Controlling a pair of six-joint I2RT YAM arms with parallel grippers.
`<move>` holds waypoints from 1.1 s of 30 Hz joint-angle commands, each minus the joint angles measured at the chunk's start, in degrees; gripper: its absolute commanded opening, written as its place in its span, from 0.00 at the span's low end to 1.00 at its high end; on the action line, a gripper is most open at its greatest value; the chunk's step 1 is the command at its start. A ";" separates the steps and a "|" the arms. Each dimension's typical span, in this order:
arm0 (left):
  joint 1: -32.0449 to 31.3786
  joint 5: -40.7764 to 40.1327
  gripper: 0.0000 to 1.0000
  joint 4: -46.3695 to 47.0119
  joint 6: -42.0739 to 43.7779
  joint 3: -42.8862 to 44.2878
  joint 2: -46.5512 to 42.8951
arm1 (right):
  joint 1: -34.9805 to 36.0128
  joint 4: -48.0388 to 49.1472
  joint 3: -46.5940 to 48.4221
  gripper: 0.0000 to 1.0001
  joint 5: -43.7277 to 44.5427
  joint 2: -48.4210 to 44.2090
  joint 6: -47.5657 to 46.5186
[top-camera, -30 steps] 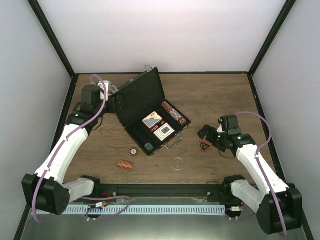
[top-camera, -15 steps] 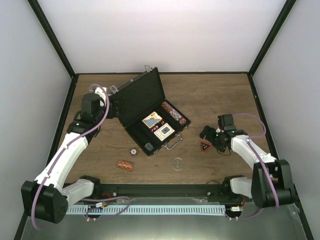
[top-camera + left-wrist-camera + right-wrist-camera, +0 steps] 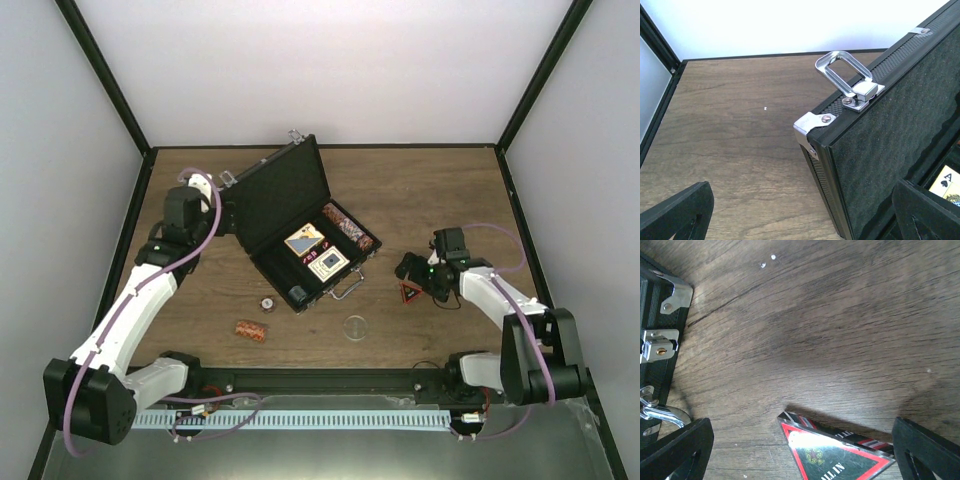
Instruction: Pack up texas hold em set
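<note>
Currently the left gripper [image 3: 800, 212] is spread wide and empty, the corner of the open case's [image 3: 305, 240] raised lid between its fingers. The right gripper [image 3: 801, 450], equally wide and empty, brackets the triangle [image 3: 832, 452]. Bare table [image 3: 450, 190] separates triangle and case handle.

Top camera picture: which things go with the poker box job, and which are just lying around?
For the job: black case, card decks, chips in the case, loose chip stack, small dark disc, pale disc, red-black triangle.
Just lying about: only the robot's cables at the near edge.
</note>
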 commanded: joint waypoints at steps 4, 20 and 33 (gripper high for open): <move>0.14 -1.13 1.00 1.05 0.44 -0.39 0.57 | -0.22 0.81 -0.51 1.00 -4.05 0.01 -1.47; 0.15 -1.24 1.00 0.69 0.35 -0.27 0.47 | 7.74 -3.77 0.41 1.00 4.20 -5.75 4.37; 0.05 -0.80 1.00 0.80 -0.13 -0.55 -0.53 | 9.61 -10.35 4.17 1.00 12.29 -4.09 13.65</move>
